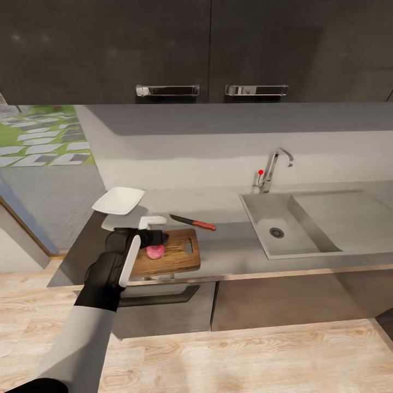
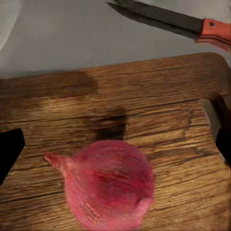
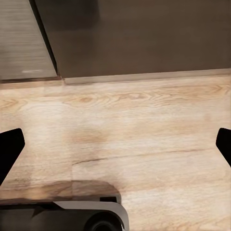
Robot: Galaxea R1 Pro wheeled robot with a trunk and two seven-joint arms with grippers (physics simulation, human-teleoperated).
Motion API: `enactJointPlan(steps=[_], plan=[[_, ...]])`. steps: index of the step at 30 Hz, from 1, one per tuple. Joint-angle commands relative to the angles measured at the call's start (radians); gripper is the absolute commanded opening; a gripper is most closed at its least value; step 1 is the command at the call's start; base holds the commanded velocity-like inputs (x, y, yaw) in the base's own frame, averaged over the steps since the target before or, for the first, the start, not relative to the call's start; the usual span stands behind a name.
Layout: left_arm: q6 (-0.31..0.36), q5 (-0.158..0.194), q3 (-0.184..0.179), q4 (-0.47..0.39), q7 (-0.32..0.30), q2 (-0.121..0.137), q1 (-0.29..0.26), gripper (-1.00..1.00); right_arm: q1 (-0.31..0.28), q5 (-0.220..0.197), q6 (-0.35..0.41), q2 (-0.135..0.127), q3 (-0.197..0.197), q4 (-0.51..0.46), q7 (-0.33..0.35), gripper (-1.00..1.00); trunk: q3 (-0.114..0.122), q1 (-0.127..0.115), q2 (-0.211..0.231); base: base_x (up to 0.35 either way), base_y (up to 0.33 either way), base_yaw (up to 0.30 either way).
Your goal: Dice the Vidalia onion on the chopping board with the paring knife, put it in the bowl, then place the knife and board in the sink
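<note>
Pinkish-red onion [image 2: 108,185] with a papery stem tip lay free on the chopping board [image 1: 173,252] near its left end, left gripper [image 2: 115,144] spread above it, knife [image 1: 192,221] just behind, countertop [image 1: 229,245] rightward bare.

My dark-brown grained wooden chopping board [image 2: 159,96] matt | long grey steel-like surface [image 1: 234,245] glossy | red-skinned onion [image 2: 108,185] smooth, faint sheen | pale wood-plank floor [image 3: 144,125] matt

head high, wrists close (downward)
</note>
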Motion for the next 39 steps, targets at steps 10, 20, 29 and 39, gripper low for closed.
enactJointPlan(steps=[10, 20, 29, 39], plan=[[0.005, 0.008, -0.001, -0.058, 0.007, 0.000, 0.000, 1.00, 0.001, 0.001, 0.000, 0.000, 0.001, -0.002, -0.004, 1.00, -0.002, 0.001, -0.002, -0.009, 0.000, 0.000], [0.005, 0.008, -0.001, -0.025, 0.007, 0.000, 0.000, 1.00, 0.001, 0.001, 0.000, 0.000, 0.001, -0.002, -0.004, 1.00, -0.002, 0.001, -0.002, -0.261, 0.000, 0.000], [0.005, 0.008, -0.001, -0.003, 0.007, 0.000, 0.000, 1.00, 0.001, 0.001, 0.000, 0.000, 0.001, -0.002, -0.004, 1.00, -0.002, 0.001, -0.002, -0.334, 0.000, 0.000], [0.005, 0.008, -0.001, 0.000, 0.007, 0.000, 0.000, 1.00, 0.001, 0.001, 0.000, 0.000, 0.001, -0.002, -0.004, 1.00, -0.002, 0.001, -0.002, -0.338, 0.000, 0.000]])
